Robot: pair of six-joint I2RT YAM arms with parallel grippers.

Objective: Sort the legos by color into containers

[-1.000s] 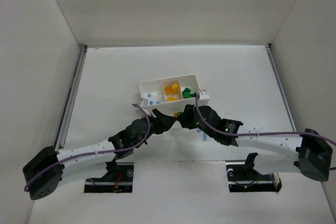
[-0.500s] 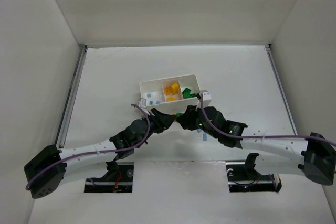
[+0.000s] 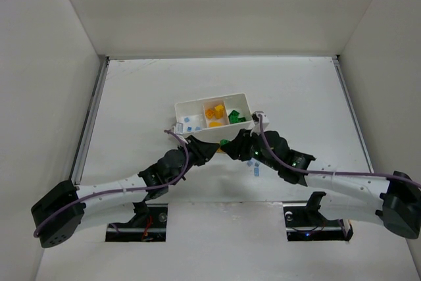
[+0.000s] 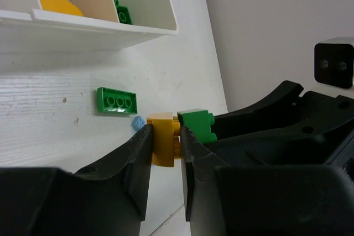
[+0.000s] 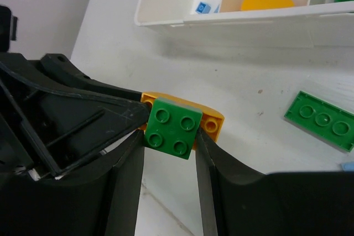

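Over the last second the right arm has shifted a little toward its own side. The left end effector (image 4: 165, 142) has gone from spread to pinching, its fingers now pressed on the yellow-orange brick (image 4: 161, 131). The right end effector (image 5: 170, 136) pinches the green brick (image 5: 171, 128), which is studded onto the yellow-orange one. So both hold one joined pair low over the surface (image 3: 296, 90), just in front of the tray (image 5: 249, 23). My reading is that, with a grip on each half, the pair is ready to be pulled apart (neither colour can be sorted while they stay stuck).

Counting, big to small:
- One tray with three compartments: pale blue toward the left arm, yellow-orange in the middle, green toward the right arm.
- One joined pair, made of two bricks.
- One flat green plate (image 4: 116, 100), loose on the surface near the tray.
- One pale blue bit (image 4: 137, 122) just beside the pair; the top view may show one or two more by the right arm.
- Inside the tray, roughly three yellow-orange, two or three green and three pale blue, though they are too small to be sure.
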